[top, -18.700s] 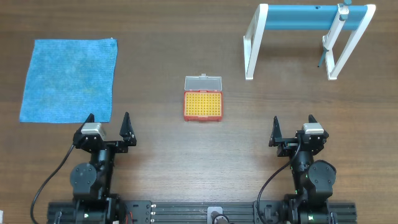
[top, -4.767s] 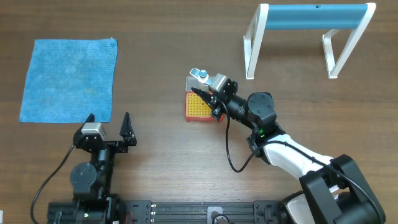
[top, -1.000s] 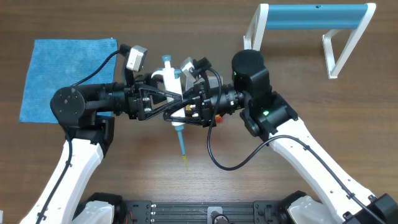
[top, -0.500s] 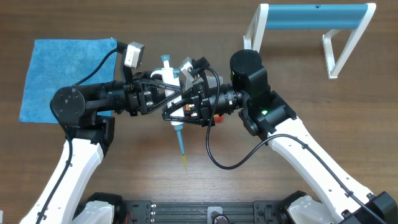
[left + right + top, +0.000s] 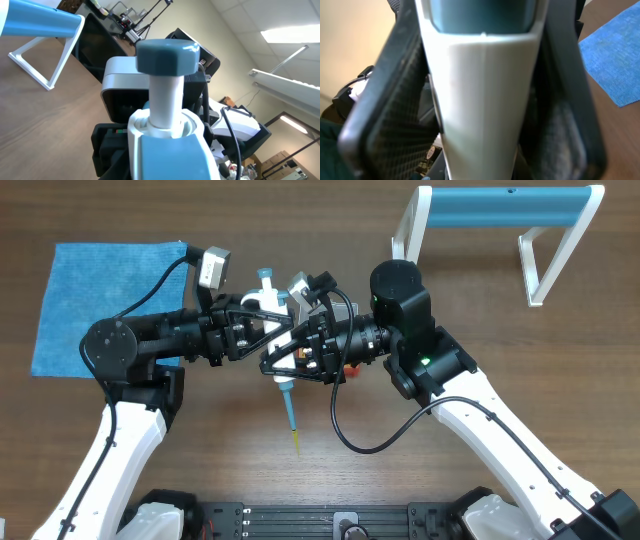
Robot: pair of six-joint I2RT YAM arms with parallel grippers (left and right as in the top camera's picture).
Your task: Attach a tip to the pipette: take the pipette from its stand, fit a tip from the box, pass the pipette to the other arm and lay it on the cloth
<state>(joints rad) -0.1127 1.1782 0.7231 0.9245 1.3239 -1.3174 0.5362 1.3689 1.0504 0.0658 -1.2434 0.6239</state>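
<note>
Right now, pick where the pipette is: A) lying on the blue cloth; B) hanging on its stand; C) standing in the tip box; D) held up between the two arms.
D: the pipette sits between the left arm and the right arm, away from the stand and the cloth.

Brown wooden worktop (image 5: pixel 250 465), level. Blue cloth (image 5: pixel 100 290) lies flat at the far left. White-legged stand (image 5: pixel 500 208) with a blue bar stands at the far right.

White shells cover the left arm (image 5: pixel 112 442) and right arm (image 5: pixel 505 430). Joints and cables are black. The right gripper (image 5: pixel 480 125) has black mesh-textured fingers.
</note>
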